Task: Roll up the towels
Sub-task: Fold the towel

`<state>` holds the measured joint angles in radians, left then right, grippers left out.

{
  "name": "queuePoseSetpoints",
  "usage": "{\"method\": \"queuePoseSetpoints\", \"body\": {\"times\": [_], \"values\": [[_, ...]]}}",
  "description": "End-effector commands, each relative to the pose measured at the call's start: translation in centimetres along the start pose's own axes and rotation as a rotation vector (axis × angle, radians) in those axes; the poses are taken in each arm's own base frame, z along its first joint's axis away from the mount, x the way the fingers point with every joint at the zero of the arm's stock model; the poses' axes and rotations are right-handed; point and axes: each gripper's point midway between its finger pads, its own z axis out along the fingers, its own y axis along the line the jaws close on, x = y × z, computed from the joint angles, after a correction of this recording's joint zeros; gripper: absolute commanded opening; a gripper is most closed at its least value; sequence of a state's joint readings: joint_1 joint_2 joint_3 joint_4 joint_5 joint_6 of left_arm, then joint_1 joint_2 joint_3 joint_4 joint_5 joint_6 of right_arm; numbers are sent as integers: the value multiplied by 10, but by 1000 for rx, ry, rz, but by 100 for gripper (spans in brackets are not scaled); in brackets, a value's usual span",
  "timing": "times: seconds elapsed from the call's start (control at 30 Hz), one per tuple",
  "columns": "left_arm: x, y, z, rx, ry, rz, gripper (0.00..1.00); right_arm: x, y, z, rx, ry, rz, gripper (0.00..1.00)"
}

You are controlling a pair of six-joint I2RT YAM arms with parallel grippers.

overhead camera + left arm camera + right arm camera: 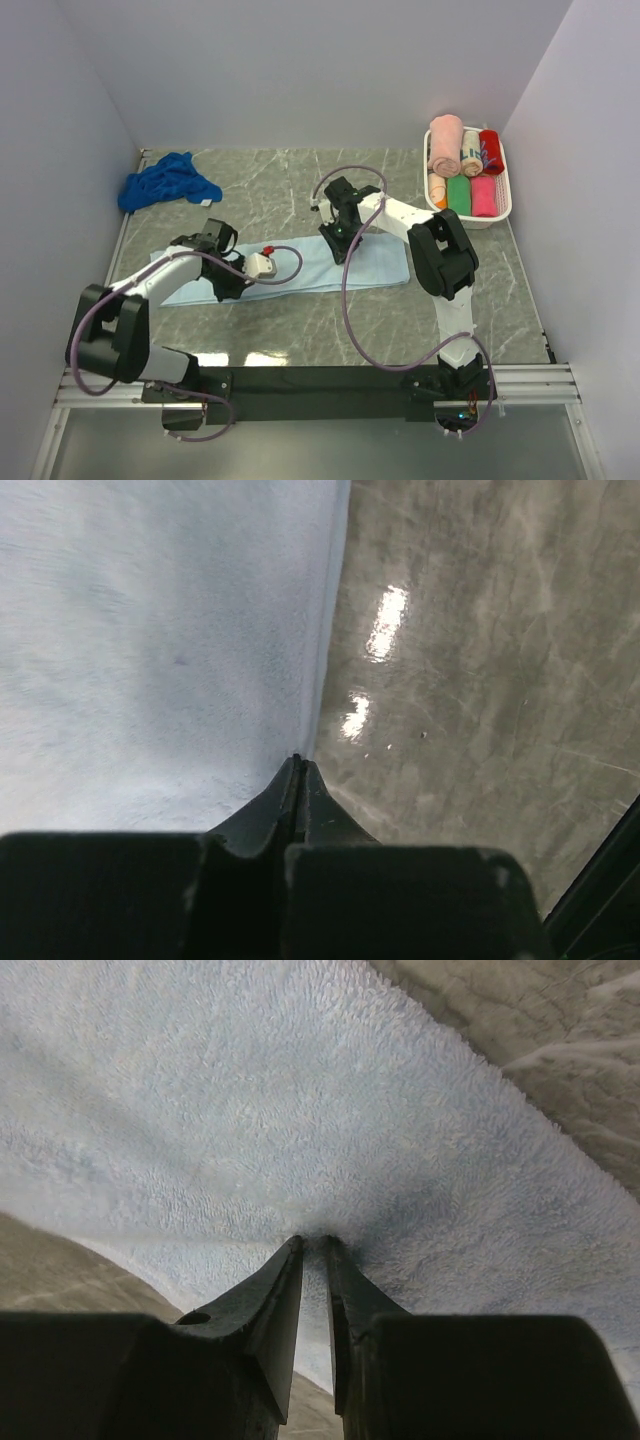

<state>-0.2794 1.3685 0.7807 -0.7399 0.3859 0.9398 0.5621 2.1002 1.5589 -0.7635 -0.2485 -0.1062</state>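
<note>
Since the pale blue towel (380, 265) is limp terry, my right gripper (312, 1242) pinches a pucker near 3 o'clock; left gripper (297, 762) clenched at its 8 o'clock edge.

The spread towel (375, 265) lies across the middle of the table (300, 180), its long sides running left to right. The bunched towel (165, 182) sits in the far left corner, well apart from it. The basket (470, 221) stands in the far right corner against the right edge, with rolled towels (460, 165) packed side by side in it. The left gripper (297, 760) is at the spread towel's near long edge, toward its left end. The right gripper (313, 1240) is on the spread towel about midway between its long edges, to the right of the left gripper, with a pinch of towel between its fingertips.
</note>
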Motion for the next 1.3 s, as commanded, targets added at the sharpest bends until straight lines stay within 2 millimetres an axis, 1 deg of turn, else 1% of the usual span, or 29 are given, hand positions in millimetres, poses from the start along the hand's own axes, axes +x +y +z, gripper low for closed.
{"method": "queuePoseSetpoints", "body": {"times": [0.0, 0.07, 0.1, 0.17, 0.2, 0.23, 0.27, 0.37, 0.4, 0.47, 0.5, 0.53, 0.57, 0.6, 0.67, 0.7, 0.73, 0.77, 0.8, 0.87, 0.93, 0.97, 1.07, 1.1, 1.13, 1.17, 1.2, 1.23, 1.27], "values": [[13, -3, 18, 34, 44, -22, 1, 12, -6, -14, 24, 36, -4, 23], [12, 6, 20, 7, 47, -55, 9, 10, -4, -20, 15, 24, -12, 23], [7, 9, 16, -2, 36, -60, 19, 11, -4, -24, 11, 23, -14, 24], [4, 8, 7, 0, 22, -82, 27, 8, -2, -37, -4, 0, -20, 24], [-2, 10, -3, -18, -4, -72, 34, 10, -5, -44, -13, -1, -13, 25], [-5, 12, -11, -28, -32, -81, 36, 7, -6, -55, -15, -31, -16, 26], [-3, 8, -18, -16, -30, -96, 38, 7, -7, -62, -26, -45, -8, 27], [-10, 17, -53, -66, -105, -167, 41, 9, -25, -81, 5, -85, 27, 28], [-7, 34, -71, -126, -132, -228, 41, 11, -36, -85, 20, -90, 49, 28], [3, 53, -87, -191, -151, -339, 41, 13, -48, -85, 44, -87, 76, 28], [18, 73, -99, -244, -150, -428, 41, 13, -57, -86, 65, -91, 92, 27], [28, 84, -104, -274, -142, -486, 40, 13, -61, -82, 73, -84, 104, 27], [44, 93, -99, -278, -109, -587, 39, 13, -67, -81, 88, -82, 111, 27], [59, 108, -108, -321, -110, -659, 36, 12, -72, -79, 116, -81, 111, 27], [77, 120, -107, -334, -102, -777, 34, 15, -79, -72, 141, -64, 121, 26], [91, 126, -99, -321, -79, -830, 33, 17, -80, -67, 144, -57, 125, 26], [104, 139, -104, -363, -79, -869, 30, 21, -83, -62, 154, -40, 134, 25], [112, 146, -103, -386, -68, -925, 28, 23, -84, -57, 157, -29, 139, 25], [125, 151, -92, -383, -30, -962, 25, 28, -86, -51, 162, -16, 146, 25], [144, 166, -91, -437, 27, -1008, 22, 36, -92, -40, 186, 17, 158, 25], [160, 176, -79, -447, 74, -1035, 22, 46, -99, -26, 207, 59, 167, 24], [168, 177, -67, -425, 97, -1062, 21, 51, -106, -23, 235, 79, 172, 24], [181, 198, -63, -474, 125, -1102, 19, 47, -120, -21, 282, 82, 185, 23], [185, 210, -61, -486, 127, -1116, 18, 38, -131, -28, 325, 69, 188, 23], [188, 218, -62, -501, 126, -1127, 17, 38, -136, -22, 327, 94, 194, 23], [192, 221, -56, -495, 140, -1152, 17, 34, -139, -22, 333, 101, 194, 24], [189, 237, -66, -525, 121, -1148, 17, 25, -148, -23, 353, 104, 193, 24], [188, 241, -62, -509, 106, -1159, 18, 18, -151, -23, 363, 99, 185, 24], [183, 245, -66, -508, 93, -1154, 18, 12, -154, -23, 372, 96, 180, 24]]}}
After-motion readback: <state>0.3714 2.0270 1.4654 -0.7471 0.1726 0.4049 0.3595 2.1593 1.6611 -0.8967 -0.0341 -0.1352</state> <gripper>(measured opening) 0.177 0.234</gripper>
